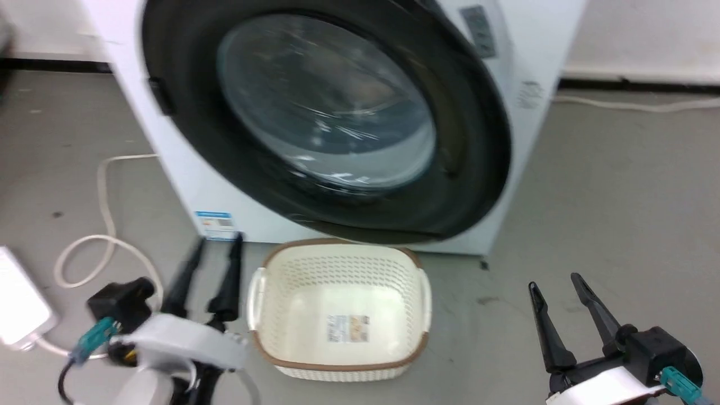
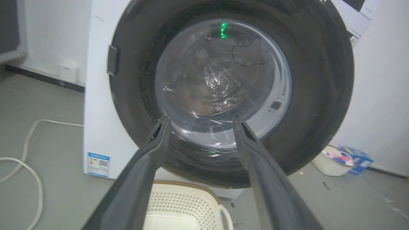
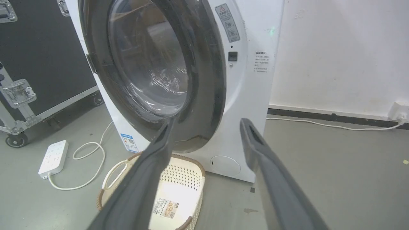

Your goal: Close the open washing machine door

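Even indoor light, head view motion-blurred, wrist views wide-angle warped

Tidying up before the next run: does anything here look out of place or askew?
The washing machine door seems not quite flush: its right edge stands off the white front, with the latch slot showing beside it. An empty basket sits on the floor right below it. Nothing looks spilled or broken.

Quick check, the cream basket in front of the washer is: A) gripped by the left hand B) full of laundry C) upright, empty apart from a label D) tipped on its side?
C: the basket stands upright, with only a label on its bare bottom.
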You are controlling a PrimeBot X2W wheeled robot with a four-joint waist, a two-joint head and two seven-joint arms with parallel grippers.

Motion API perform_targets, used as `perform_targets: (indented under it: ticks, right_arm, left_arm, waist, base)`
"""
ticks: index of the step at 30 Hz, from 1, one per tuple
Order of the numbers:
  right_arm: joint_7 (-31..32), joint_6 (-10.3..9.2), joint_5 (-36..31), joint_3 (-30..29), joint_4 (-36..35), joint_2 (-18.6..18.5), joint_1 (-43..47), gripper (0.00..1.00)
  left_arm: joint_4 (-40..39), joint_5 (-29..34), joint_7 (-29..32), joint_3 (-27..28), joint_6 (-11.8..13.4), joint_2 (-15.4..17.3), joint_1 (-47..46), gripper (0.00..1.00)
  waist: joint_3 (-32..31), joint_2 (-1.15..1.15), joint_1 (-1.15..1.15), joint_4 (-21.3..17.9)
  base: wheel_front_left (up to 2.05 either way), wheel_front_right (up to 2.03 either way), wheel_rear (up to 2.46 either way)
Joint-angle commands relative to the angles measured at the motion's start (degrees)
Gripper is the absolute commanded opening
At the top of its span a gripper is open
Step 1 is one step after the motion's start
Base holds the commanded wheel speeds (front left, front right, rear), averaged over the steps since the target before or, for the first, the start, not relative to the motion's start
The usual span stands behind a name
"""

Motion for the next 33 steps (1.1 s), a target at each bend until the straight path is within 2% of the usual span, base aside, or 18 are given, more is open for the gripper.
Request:
perform_targets:
  ticks: [1,4,8,12,17,18,19,25,33]
  right_arm:
    - [-0.2,0.06,-0.2,-0.1,-0.5,-0.2,0.8,1.0]
    - [-0.2,0.06,-0.2,0.0,-0.9,-0.2,1.6,1.0]
    - [-0.2,0.06,-0.2,0.0,-1.1,-0.2,2.6,1.0]
    - [-0.2,0.06,-0.7,0.6,-1.1,-0.6,3.0,1.0]
    - [-0.2,0.06,-1.2,0.4,-1.0,-0.2,2.9,1.0]
    - [-0.2,0.06,-1.0,0.6,-0.9,-0.2,2.8,0.69]
    - [-0.2,0.06,-1.1,1.0,-1.0,-0.3,2.5,0.0]
    - [0.2,0.06,-0.4,4.1,-1.9,-3.8,-1.5,0.0]
    - [6.5,0.06,7.6,10.2,-1.3,-16.7,-15.3,0.0]
  left_arm:
    - [-1.6,4.3,-0.3,1.5,1.3,-0.7,1.9,1.0]
    - [-6.7,16.7,-0.3,5.9,4.4,-2.8,6.5,1.0]
    - [-9.7,29.1,-0.3,7.3,6.0,-4.0,10.8,1.0]
    - [-9.3,36.1,-0.3,7.0,7.5,-4.8,13.2,1.0]
    - [-9.1,38.2,-0.3,7.9,8.2,-6.5,15.2,1.0]
    - [-9.2,38.6,-0.3,8.1,8.0,-6.7,15.2,1.0]
    - [-9.2,38.9,-0.3,8.1,7.9,-6.9,15.1,1.0]
    - [-9.7,41.1,-0.3,7.8,6.9,-8.2,12.6,1.0]
    - [-9.5,43.4,-0.3,6.4,6.1,-10.8,8.5,1.0]
  waist:
    - [-2.3,0.0,0.01,3.0]
    - [-3.1,0.0,0.01,4.3]
    - [-3.3,0.0,0.01,5.9]
    - [-3.1,0.0,0.01,6.9]
    - [-2.3,0.0,0.01,7.6]
    - [-2.0,0.0,0.01,7.9]
    - [-1.6,0.0,0.01,8.1]
    - [2.3,0.0,0.01,10.2]
    - [10.6,0.0,0.01,13.9]
  base:
    - [0.0,0.0,0.0]
    - [0.0,0.0,0.0]
    - [0.0,0.0,0.0]
    - [0.0,0.0,0.0]
    - [0.0,0.0,0.0]
    - [0.0,0.0,0.0]
    - [0.0,0.0,0.0]
    - [0.0,0.0,0.0]
    - [0.0,0.0,0.0]
